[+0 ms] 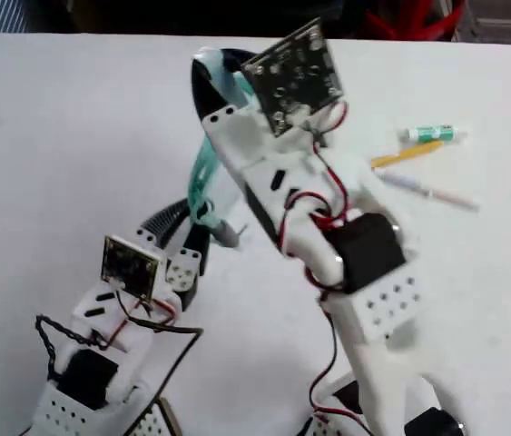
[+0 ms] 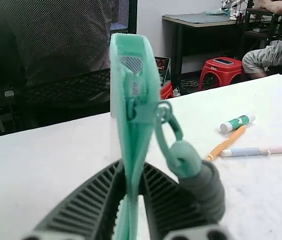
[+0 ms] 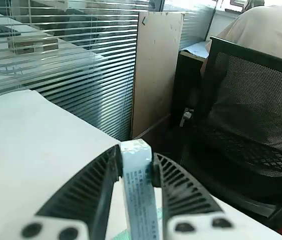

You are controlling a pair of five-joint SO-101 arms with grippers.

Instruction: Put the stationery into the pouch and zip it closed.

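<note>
Pinched upright over the worktop (image 1: 73, 136) in the closed left end effector (image 2: 132, 170), green pouch (image 2: 133, 100) likely soft and floppy, best steadied at its edge near the zip pull (image 2: 183, 157); clamped in the right end effector (image 3: 134, 155), a white block (image 3: 138, 200), probably a light, firm eraser.

Left arm (image 1: 101, 327): sits low at the near left of the tabletop (image 1: 55, 136), with the forearm angled forward and inward. Left gripper (image 2: 132, 171): ribbed black fingers (image 2: 88, 197) press against both faces of the green pouch (image 2: 133, 100), which stands edge-on and upright between them.

Right arm (image 1: 328, 227): raised high, running diagonally from the near right toward the far centre, with its gripper end beyond the left arm's. Right gripper (image 3: 136, 156): fingers (image 3: 88, 187) clamped on a white printed block (image 3: 136, 190), with no gap on either side.
</note>
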